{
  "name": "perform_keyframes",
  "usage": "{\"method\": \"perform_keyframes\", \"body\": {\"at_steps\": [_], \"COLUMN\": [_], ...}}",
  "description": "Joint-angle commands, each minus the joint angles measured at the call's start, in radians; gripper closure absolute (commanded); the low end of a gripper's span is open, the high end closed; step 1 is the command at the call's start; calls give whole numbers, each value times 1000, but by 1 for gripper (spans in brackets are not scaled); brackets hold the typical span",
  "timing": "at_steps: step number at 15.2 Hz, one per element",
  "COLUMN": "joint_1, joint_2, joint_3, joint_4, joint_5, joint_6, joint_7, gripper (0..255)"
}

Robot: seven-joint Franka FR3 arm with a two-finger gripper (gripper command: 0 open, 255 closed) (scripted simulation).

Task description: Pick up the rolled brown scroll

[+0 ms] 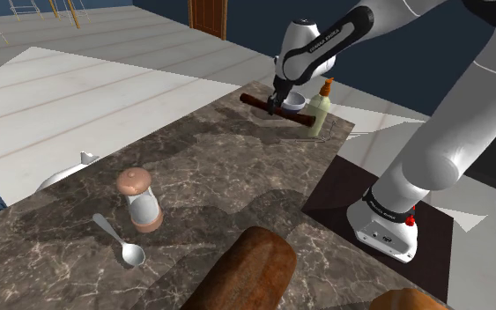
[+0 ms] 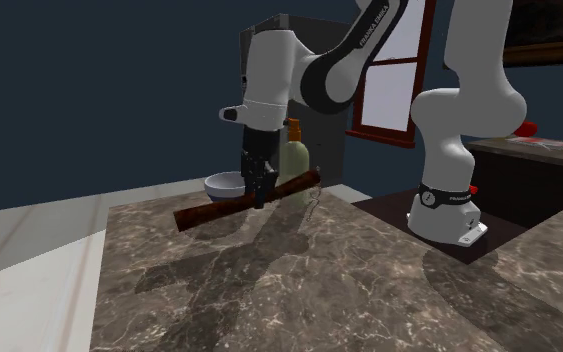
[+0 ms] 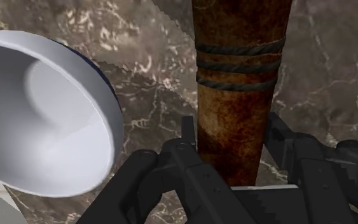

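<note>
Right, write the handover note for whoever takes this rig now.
Pincer: shut on the scroll, clasping it near its middle.
Scroll: tilted, one end lower, and it seems to hang just above the table, with its shadow below.
Nearby: a bowl and a bottle stand close behind the scroll.
Done: the grasp, and by the look of it a low lift.
Left: probably raise it higher, straight up, keeping the ends away from the bottle and bowl.
</note>
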Motion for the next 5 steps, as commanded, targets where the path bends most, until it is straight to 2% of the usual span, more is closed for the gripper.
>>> {"method": "perform_keyframes", "body": {"at_steps": [1, 5], "joint_1": [0, 1], "joint_2": [-19, -41], "joint_3": [0, 1], "joint_4": [12, 20], "joint_5": [-1, -3], "joint_6": [-31, -61], "joint_7": [-1, -1], "gripper": [255, 255]}}
